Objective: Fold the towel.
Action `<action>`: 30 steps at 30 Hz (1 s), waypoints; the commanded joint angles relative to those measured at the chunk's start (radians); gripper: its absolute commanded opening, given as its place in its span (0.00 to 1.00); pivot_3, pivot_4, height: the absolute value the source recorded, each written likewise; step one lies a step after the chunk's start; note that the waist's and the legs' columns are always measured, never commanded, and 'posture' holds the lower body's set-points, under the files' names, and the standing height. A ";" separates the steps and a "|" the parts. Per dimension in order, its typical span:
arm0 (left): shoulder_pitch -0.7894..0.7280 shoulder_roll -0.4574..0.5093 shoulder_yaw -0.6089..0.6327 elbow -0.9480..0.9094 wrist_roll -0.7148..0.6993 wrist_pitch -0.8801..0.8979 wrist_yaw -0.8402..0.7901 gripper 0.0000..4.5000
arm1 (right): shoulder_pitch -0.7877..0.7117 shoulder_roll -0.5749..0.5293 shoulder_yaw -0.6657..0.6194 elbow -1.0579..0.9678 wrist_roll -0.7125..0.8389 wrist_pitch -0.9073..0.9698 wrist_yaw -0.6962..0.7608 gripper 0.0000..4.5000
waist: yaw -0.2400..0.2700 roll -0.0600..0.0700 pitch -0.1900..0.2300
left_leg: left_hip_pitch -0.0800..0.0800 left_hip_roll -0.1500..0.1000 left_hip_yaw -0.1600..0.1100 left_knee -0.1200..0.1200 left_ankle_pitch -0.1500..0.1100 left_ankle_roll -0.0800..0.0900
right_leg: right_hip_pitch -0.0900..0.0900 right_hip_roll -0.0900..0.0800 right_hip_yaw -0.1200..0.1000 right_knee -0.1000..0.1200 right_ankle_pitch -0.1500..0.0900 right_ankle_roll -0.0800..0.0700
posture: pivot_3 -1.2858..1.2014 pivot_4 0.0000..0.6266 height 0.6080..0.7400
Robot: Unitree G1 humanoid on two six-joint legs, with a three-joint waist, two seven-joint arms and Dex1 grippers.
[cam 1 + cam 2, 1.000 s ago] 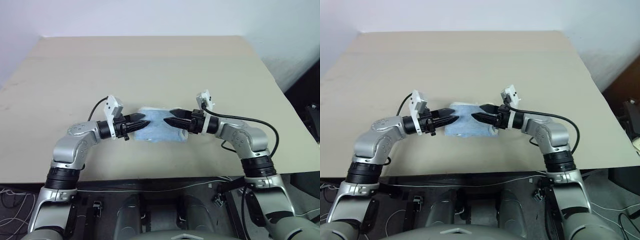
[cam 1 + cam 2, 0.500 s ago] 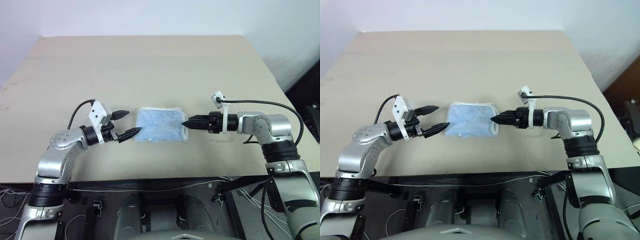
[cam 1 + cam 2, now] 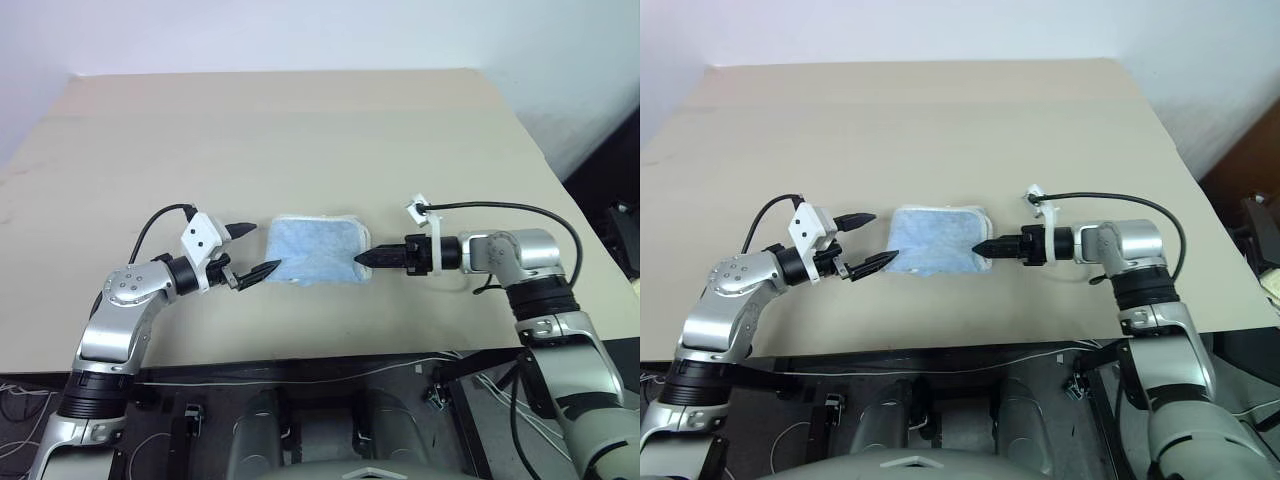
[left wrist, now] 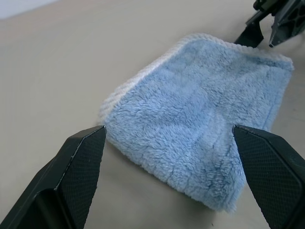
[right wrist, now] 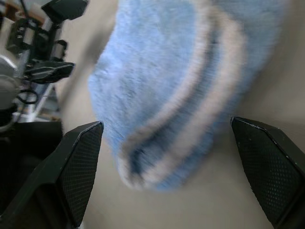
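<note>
The towel (image 3: 315,250) lies as a small, folded, light blue square with a whitish border on the tan table (image 3: 300,130), near its front edge. My left gripper (image 3: 256,249) stands open just left of the towel, its fingertips apart and nothing between them. In the left wrist view the towel (image 4: 200,114) lies just beyond the left gripper (image 4: 167,130). My right gripper (image 3: 362,257) points at the towel's right edge. In the right wrist view this gripper (image 5: 167,124) is open, with the layered edge of the towel (image 5: 181,71) close ahead.
The tan tabletop stretches wide behind and beside the towel. Its front edge (image 3: 300,355) runs just below both arms. A black cable (image 3: 500,208) loops over my right forearm. Past the table's right edge is a dark area (image 3: 615,190).
Both grippers left the towel's top, drew apart sideways and opened. Since half a second ago the right gripper has come back left and down to the towel's right edge; the left has stayed put.
</note>
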 commanded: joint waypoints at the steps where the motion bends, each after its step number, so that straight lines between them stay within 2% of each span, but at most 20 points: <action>1: -0.008 0.002 -0.002 0.001 0.006 -0.036 -0.008 0.99 | -0.027 0.055 0.023 0.065 -0.019 0.017 -0.026 1.00 | -0.007 0.000 0.000 | 0.000 0.000 0.000 0.000 0.000 0.000 | 0.000 0.000 0.000 0.000 0.000 0.000 | 0.52 0.24 0.64; 5: -0.010 0.003 -0.005 0.034 0.037 -0.070 0.009 0.99 | -0.093 0.098 0.002 0.219 -0.053 0.031 -0.064 1.00 | -0.029 -0.001 -0.001 | 0.002 0.000 0.001 0.001 0.000 0.000 | 0.002 0.000 0.000 0.000 0.001 0.000 | 0.52 0.24 0.64; 8: 0.001 0.003 -0.004 0.031 0.034 -0.074 0.008 1.00 | -0.098 0.099 0.027 0.242 -0.072 0.028 -0.041 0.86 | -0.036 -0.001 -0.001 | 0.003 0.002 0.000 0.001 0.000 0.000 | 0.002 0.001 0.000 0.002 0.001 -0.002 | 0.52 0.24 0.64; 13: 0.012 0.007 0.000 0.024 0.028 -0.066 0.010 1.00 | -0.099 0.107 0.018 0.218 -0.057 0.058 -0.007 0.48 | -0.034 -0.001 -0.001 | 0.001 0.002 0.001 0.001 0.000 0.000 | -0.001 0.000 0.000 0.001 0.001 -0.002 | 0.52 0.24 0.64; 20: -0.001 0.009 -0.005 0.030 0.031 -0.060 0.010 1.00 | -0.094 0.120 -0.016 0.171 -0.030 0.105 -0.009 0.00 | -0.039 -0.001 -0.001 | 0.002 0.004 0.004 0.000 0.000 -0.001 | 0.000 0.000 0.000 0.002 0.001 -0.001 | 0.52 0.24 0.64; 25: -0.003 0.012 -0.004 0.036 0.029 -0.060 0.004 1.00 | -0.074 0.078 -0.071 0.034 0.036 0.167 0.010 0.00 | -0.033 -0.001 -0.001 | 0.001 0.004 0.005 0.001 0.000 -0.001 | -0.003 0.000 0.000 0.002 0.001 -0.002 | 0.52 0.24 0.64; 30: -0.014 0.019 0.005 0.063 0.029 -0.071 -0.006 1.00 | -0.102 0.034 -0.273 -0.076 0.137 0.227 -0.078 0.00 | -0.013 0.000 -0.001 | -0.007 0.004 0.008 0.001 0.000 -0.001 | -0.009 -0.001 0.000 0.005 0.002 -0.001 | 0.52 0.24 0.64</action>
